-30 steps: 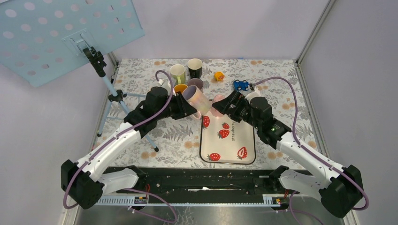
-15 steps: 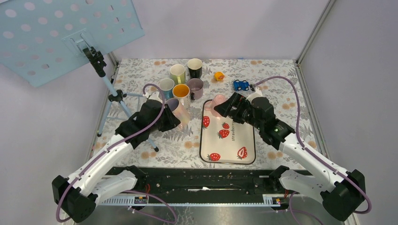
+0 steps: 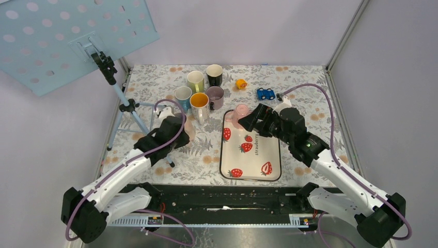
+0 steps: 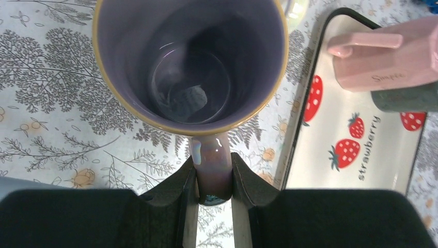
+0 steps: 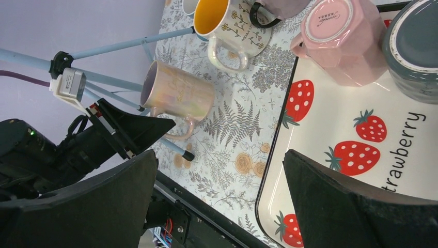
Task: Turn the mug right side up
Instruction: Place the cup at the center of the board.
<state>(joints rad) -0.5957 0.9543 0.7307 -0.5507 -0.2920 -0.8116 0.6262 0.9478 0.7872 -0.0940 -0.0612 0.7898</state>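
Left gripper (image 4: 213,182): jaws pinched on the handle of the iridescent mug (image 4: 191,77), bottom centre of the left wrist view.
Iridescent mug: mouth faces the wrist camera, body just beyond the fingertips; upper left of the right wrist view, over the leaf-print tablecloth (image 5: 232,129).
Right gripper (image 5: 219,201): jaws spread wide, holding nothing, above the strawberry tray (image 5: 281,170).
Pink mug (image 5: 338,41): base up on the tray, at its top left.

Around the held mug (image 4: 191,62): tripod (image 3: 127,108) legs just left, a row of mugs (image 3: 199,101) close behind, the tray (image 3: 253,163) rim to the right. Open cloth (image 3: 199,155) lies on the near side, between tripod and tray. The pink mug (image 3: 240,114) and right gripper (image 3: 249,118) crowd the tray's far end; its near half is bare.
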